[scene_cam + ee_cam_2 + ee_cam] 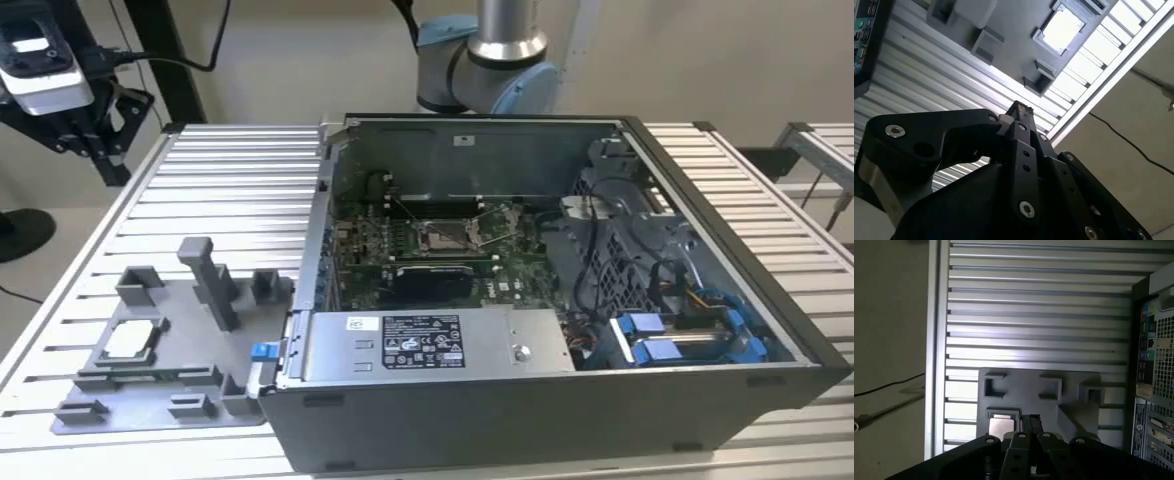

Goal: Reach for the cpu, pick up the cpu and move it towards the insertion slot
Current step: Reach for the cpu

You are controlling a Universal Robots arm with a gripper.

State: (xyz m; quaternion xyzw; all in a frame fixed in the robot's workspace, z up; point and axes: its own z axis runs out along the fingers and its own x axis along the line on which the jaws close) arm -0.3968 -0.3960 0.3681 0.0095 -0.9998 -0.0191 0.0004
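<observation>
One thin pale square, the cpu [130, 340], lies flat in a shallow pocket of the grey fixture plate [187, 352]. This plate is in the lower left of the exterior view, on the slatted counter [227, 180], just beside the open computer case [534, 425]. The insertion slot [447, 235], a silver frame with a dark centre on the green board, sits inside the case near the middle of that view, well apart from the chip.

The tool [84, 140] hangs in the upper left of the exterior view, high over the counter and well apart from the plate. In both wrist views the tool [1021, 107] [1030, 418] has its two fingers drawn together at the tip, and nothing is between them. The cpu [1064, 27] [1001, 425] shows beyond the tip, bright in its pocket, not touched.

I judge that the step in hand is the reach and that the task is at its beginning. To do it well, the tool should come over the middle of the pocket first and only then go down, straight and slowly. The fingers must spread wider than the chip before they come near it. They should line up with two opposite edges, where the pocket walls leave room. The tall grey post [211, 285] stands near the pocket, so a slanted path from that side could strike it. Because the chip is very thin, the fingers need to go low and press softly.
</observation>
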